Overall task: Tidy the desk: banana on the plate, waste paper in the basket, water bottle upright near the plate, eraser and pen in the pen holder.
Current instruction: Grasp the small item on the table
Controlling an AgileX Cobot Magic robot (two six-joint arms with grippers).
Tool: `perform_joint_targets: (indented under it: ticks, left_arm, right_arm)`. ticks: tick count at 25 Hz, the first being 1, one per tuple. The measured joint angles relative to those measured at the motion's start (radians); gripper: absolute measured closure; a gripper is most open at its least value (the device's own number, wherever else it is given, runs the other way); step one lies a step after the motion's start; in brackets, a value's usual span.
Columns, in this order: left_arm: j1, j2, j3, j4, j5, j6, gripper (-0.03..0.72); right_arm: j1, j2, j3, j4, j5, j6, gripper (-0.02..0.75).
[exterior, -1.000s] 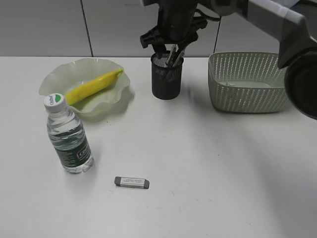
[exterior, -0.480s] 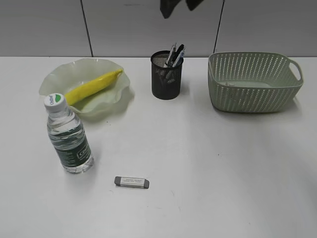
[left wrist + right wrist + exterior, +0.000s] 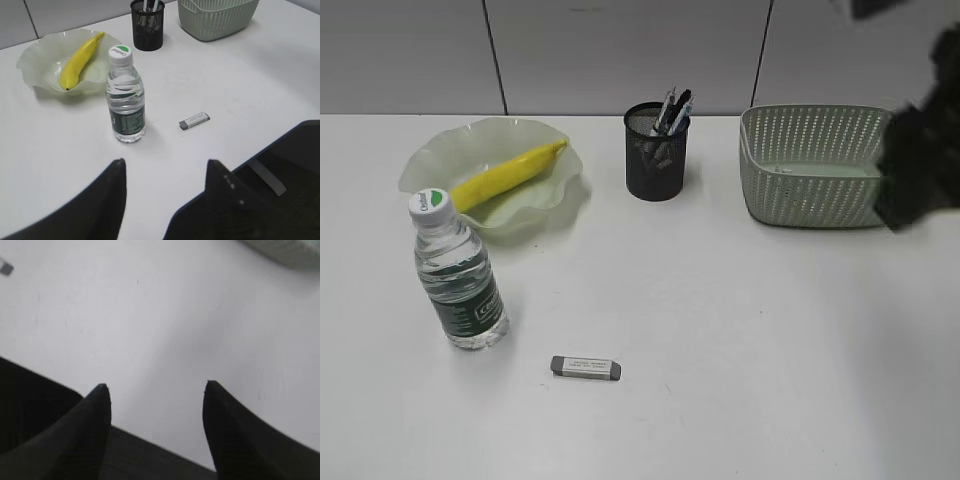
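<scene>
The banana [image 3: 510, 172] lies in the pale green plate [image 3: 430, 155]. The water bottle [image 3: 458, 275] stands upright in front of the plate. The grey eraser [image 3: 586, 368] lies flat on the desk near the front. The black mesh pen holder [image 3: 656, 160] holds pens [image 3: 672, 108]. The green basket [image 3: 820, 170] stands at the back right; no waste paper shows. My left gripper [image 3: 165, 167] is open and empty above the front of the desk, near the bottle [image 3: 126, 97] and eraser [image 3: 194, 120]. My right gripper [image 3: 155, 390] is open and empty over bare desk; its arm [image 3: 920, 150] blurs past the basket.
The white desk [image 3: 760, 330] ends at a grey wall behind. A dark part of the robot shows in the left wrist view [image 3: 280, 165].
The right arm has left the pen holder, where it was a second ago, and swung up and to the right edge of the view. The pens stay in the holder.
</scene>
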Motion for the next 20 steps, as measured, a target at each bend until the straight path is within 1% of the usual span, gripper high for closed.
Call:
perform_joint_targets:
  ticks: [5, 8, 10, 12, 14, 16, 18, 20]
  left_arm:
    - [0.000, 0.000, 0.000, 0.000, 0.000, 0.000, 0.306]
    - [0.000, 0.000, 0.000, 0.000, 0.000, 0.000, 0.306]
    - [0.000, 0.000, 0.000, 0.000, 0.000, 0.000, 0.306]
    - [0.000, 0.000, 0.000, 0.000, 0.000, 0.000, 0.306]
    - [0.000, 0.002, 0.000, 0.005, 0.000, 0.000, 0.306]
    - [0.000, 0.023, 0.000, 0.014, 0.000, 0.000, 0.306]
    - [-0.001, 0.073, 0.000, 0.025, 0.000, 0.000, 0.306]
    - [0.000, 0.147, 0.000, 0.018, -0.007, 0.000, 0.306]
  right_arm:
    - [0.000, -0.363, 0.361, -0.001, 0.001, 0.000, 0.281]
    - [0.000, -0.610, 0.531, -0.001, 0.003, -0.001, 0.283]
    - [0.000, -0.773, 0.613, -0.001, 0.005, -0.001, 0.283]
    - [0.000, -0.947, 0.677, -0.001, -0.002, -0.003, 0.283]
    - [0.000, -1.110, 0.697, 0.001, -0.023, -0.009, 0.283]
    - [0.000, -1.276, 0.703, 0.009, -0.081, -0.010, 0.283]
    - [0.000, -1.375, 0.719, 0.017, -0.115, -0.011, 0.287]
    - [0.004, -1.394, 0.728, 0.021, -0.128, -0.009, 0.295]
